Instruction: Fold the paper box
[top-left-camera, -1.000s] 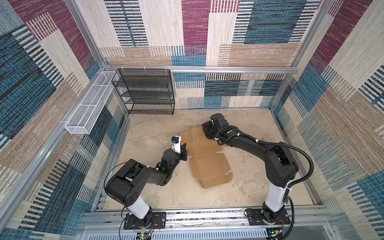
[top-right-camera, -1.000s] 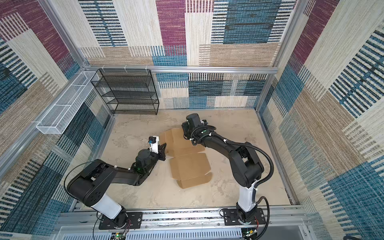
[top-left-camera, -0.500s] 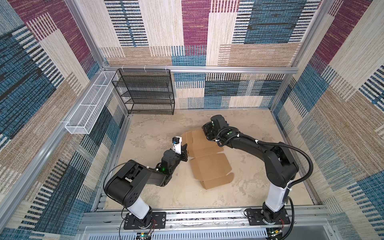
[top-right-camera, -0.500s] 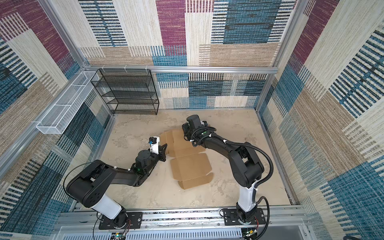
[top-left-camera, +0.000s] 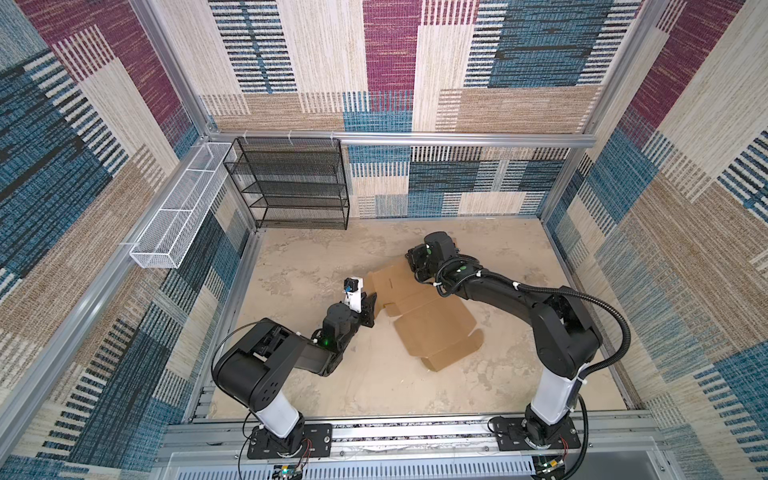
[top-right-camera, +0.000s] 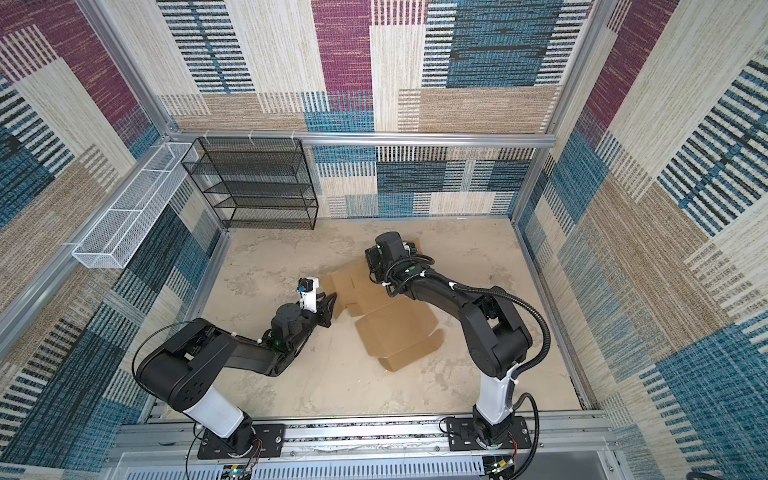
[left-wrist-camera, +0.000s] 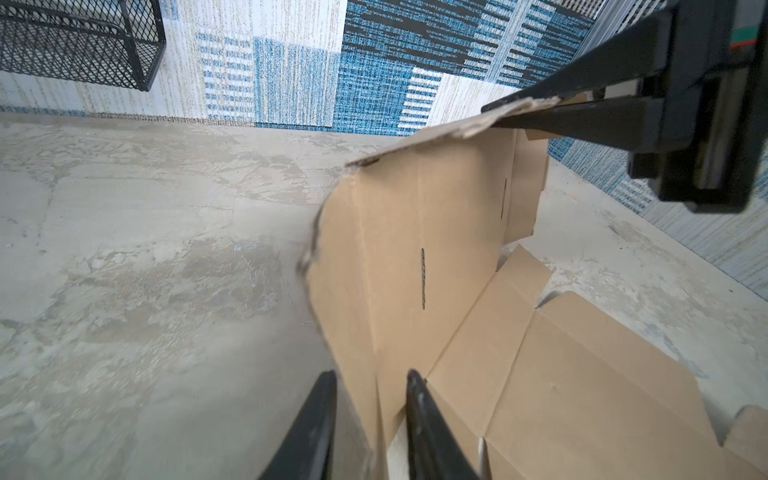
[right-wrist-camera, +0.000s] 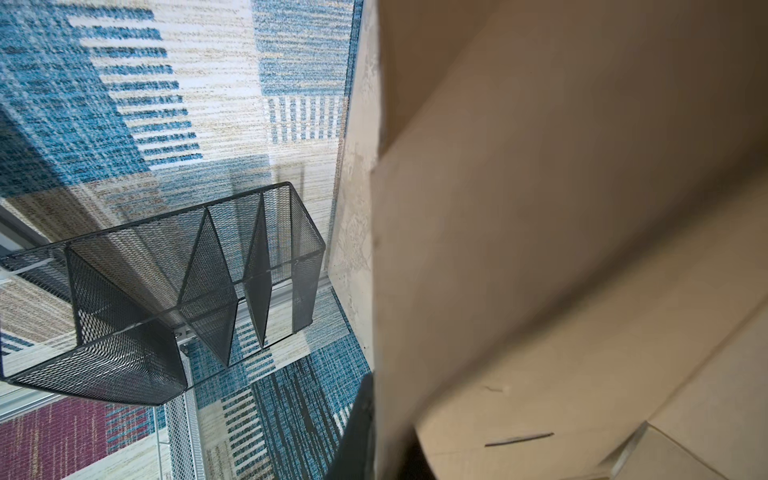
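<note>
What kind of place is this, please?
Probably a robot test cell: two robot arms bolted to a metal rail, patterned fabric walls on a metal frame, and a cardboard box between the arms.

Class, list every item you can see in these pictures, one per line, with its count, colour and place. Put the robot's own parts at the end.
paper box: one, plain brown, mid-table between the arms, partly folded with one flap raised
black mesh shelf rack: one, black, back left against the rear wall
white wire basket: one, white, hung on the left wall rail
table: one, mottled beige, under everything
wall panels: several, blue, maroon and beige stripes, on three sides
left arm: one, black with a white base link, front left
right arm: one, black with a white base link, front right
left gripper: one, black, open astride the raised flap's lower edge
right gripper: one, black, shut on the flap's top edge
</note>
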